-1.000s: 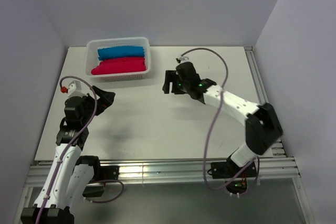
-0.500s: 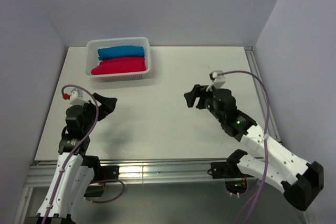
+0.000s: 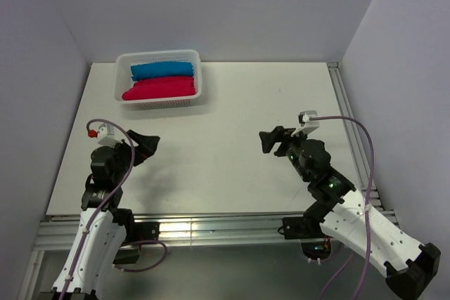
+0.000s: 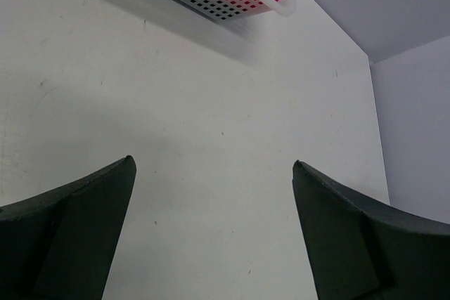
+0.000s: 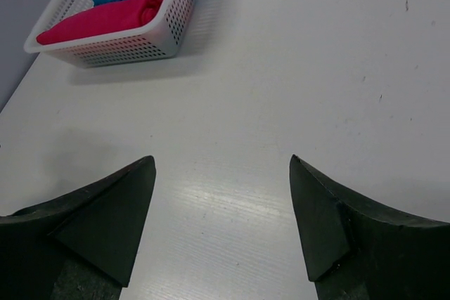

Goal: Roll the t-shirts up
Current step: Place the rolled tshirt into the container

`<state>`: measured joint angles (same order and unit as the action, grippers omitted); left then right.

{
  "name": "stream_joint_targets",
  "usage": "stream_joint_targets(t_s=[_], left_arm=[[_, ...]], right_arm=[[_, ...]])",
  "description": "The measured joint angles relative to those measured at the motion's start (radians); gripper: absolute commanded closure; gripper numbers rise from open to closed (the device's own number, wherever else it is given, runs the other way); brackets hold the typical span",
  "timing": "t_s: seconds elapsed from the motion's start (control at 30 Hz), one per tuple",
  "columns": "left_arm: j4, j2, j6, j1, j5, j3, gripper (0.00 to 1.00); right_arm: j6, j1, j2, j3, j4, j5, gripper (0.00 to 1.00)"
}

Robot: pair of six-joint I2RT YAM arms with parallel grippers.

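- Top external view first: the bench [image 3: 232, 124] fills most of the picture, a pale flat top boxed in by plain walls. I see no unrolled shirt lying on it.
- Left arm [image 3: 98, 201] and right arm [image 3: 351, 209] both crouch over the near edge, one toward each near corner, with their wrists tipped so the fingers aim across the middle. That reads to me as a waiting pose, since nothing within reach needs working on.
- Over at the far left corner sits the basket [image 3: 159, 55], white and perforated, well apart from both arms. It looks like the drop-off spot for finished work.
- Inside it are the t-shirts, two tight bundles lying lengthwise, side by side and touching, and between them they cover the basket floor.
- The blue roll [image 3: 162, 69] lies on the side toward the far edge.
- The red roll [image 3: 158, 88] lies on the nearer side, pressed against the basket's near wall. On the left wrist camera it shows only as a red strip above the grid of holes.
- Left gripper [image 4: 213, 166]: the jaws are spread wide with nothing between them, only bare bench top below.
- Right gripper [image 5: 221, 163]: also wide apart and empty-handed, with the basket in sight far ahead and off to its left.
- My call is that both visible shirts are already rolled and binned, so the job looks finished, or paused for another shirt.
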<state>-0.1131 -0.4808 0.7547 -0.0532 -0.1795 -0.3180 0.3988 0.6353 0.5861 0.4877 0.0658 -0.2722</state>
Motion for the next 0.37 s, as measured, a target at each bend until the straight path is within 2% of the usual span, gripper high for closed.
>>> stream_joint_targets(t_s=[0.37], left_arm=[[0.005,-0.016,0.001,0.000,-0.004,0.000,0.02]], right_arm=[[0.000,0.000,0.005,0.000,0.000,-0.021,0.17]])
